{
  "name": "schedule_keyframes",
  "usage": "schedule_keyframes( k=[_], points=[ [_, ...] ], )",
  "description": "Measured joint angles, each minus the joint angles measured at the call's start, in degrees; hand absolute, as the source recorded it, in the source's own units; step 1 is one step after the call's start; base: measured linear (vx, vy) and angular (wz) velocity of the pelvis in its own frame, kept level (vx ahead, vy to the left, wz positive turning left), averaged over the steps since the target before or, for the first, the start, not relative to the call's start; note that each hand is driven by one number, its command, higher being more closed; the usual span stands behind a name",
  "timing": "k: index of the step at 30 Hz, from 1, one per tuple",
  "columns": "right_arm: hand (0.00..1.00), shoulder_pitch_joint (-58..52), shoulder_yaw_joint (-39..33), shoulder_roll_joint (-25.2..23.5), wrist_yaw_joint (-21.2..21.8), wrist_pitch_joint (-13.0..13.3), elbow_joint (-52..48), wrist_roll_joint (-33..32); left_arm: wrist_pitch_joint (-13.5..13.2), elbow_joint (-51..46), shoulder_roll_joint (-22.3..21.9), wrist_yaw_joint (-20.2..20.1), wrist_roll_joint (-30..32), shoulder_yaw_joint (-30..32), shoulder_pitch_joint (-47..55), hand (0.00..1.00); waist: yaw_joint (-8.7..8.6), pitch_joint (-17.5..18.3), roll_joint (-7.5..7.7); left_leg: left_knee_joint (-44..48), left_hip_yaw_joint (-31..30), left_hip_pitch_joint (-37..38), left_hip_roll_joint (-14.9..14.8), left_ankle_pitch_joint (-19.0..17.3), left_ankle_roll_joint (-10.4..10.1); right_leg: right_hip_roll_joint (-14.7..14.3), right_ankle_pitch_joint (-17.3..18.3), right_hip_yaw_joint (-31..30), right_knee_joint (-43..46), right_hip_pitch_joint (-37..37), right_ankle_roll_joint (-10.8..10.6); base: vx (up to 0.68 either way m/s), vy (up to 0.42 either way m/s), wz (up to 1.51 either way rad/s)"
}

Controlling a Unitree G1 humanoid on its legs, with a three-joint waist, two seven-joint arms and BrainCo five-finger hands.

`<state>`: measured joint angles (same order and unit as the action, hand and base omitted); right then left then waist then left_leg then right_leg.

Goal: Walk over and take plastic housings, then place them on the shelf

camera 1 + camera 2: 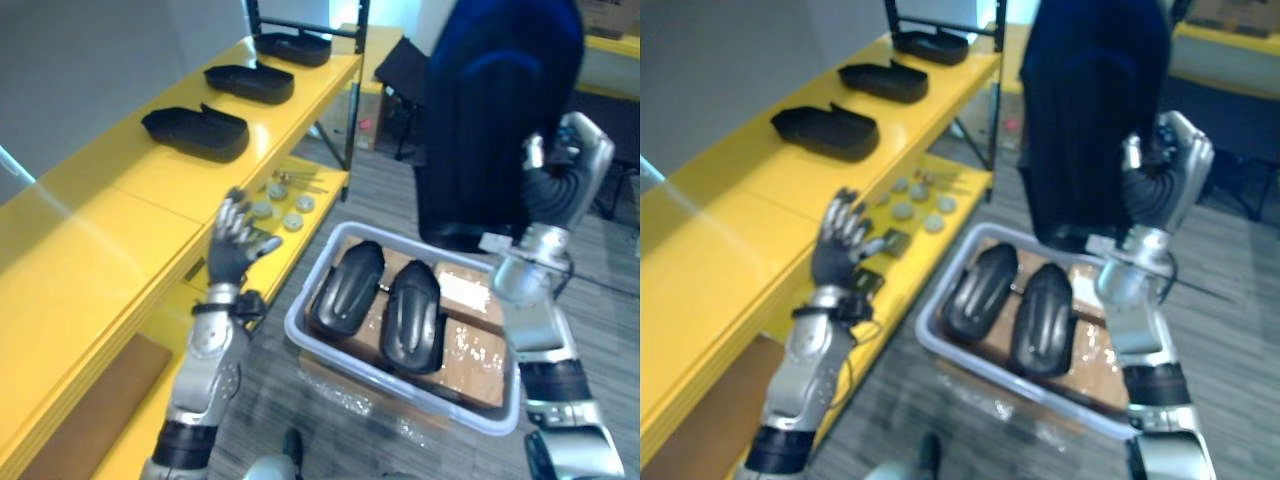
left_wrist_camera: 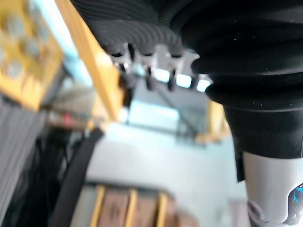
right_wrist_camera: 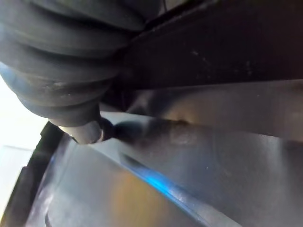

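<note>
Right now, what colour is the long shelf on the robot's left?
The shelf is bright yellow; the left eye view shows it best.

Left robot hand (image 1: 236,243) up, fingers spread straight; right robot hand (image 1: 562,165) higher, fingers curled in a grip.

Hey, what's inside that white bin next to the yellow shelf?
Two black housings lie side by side on brown cardboard. Only a bit of the far rim of the bin is covered by the large dark housing gripped in the right hand, so the cardboard there can be seen.
</note>
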<state>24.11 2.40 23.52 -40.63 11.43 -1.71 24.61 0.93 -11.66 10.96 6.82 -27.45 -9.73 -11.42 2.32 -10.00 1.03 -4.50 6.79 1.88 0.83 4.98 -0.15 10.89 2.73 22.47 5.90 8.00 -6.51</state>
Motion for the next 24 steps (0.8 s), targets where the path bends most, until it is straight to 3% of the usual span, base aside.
schedule_keyframes(
  k=[3,7,14,17,24],
  points=[
    [1.0,0.4,2.2,-1.3,1.0,0.3,0.0,0.0,1.1,1.5,0.0,-1.4,-3.8,-2.3,-0.8,0.0,-0.14,0.2,-0.28,-0.1,0.1,-0.1,0.7,0.5,0.4,0.2,0.0,-0.5,-0.7,0.0,0.0,-0.08,0.029,-0.06],
    [1.0,1.2,5.5,-2.6,2.3,2.3,0.1,-0.1,2.8,3.0,-0.1,-1.4,-4.1,-3.3,-1.3,0.0,-0.28,0.9,-1.39,-0.6,0.3,-0.5,1.0,1.2,0.5,0.3,0.0,-0.4,-1.6,0.0,0.0,-0.09,0.024,-0.03],
    [1.0,1.2,8.6,-5.6,3.4,2.4,3.6,-0.4,3.0,4.1,-0.7,-0.5,-1.5,-5.6,-2.7,0.0,-0.83,2.2,-2.89,-0.7,0.1,-1.2,0.7,3.1,0.6,-0.1,-0.1,0.3,-2.6,-0.3,0.1,-0.08,0.008,0.03],
    [1.0,1.1,9.7,-6.6,3.4,2.4,4.7,-1.4,3.1,4.6,-0.8,1.0,1.4,-6.9,-2.7,0.0,-0.9,2.9,-2.81,-0.7,0.0,-1.9,0.7,3.5,0.8,-0.2,-0.7,0.3,-3.5,-0.8,0.2,-0.04,0.031,0.0],
    [1.0,0.4,14.1,-9.7,5.8,2.5,6.8,-1.6,3.4,6.3,-1.6,2.9,1.6,-7.3,-2.7,0.0,-0.88,3.2,-2.68,-0.7,-0.1,-2.3,0.9,4.2,1.0,-0.2,-1.6,0.3,-3.7,-1.0,0.1,0.0,0.007,0.01]
  ],
)
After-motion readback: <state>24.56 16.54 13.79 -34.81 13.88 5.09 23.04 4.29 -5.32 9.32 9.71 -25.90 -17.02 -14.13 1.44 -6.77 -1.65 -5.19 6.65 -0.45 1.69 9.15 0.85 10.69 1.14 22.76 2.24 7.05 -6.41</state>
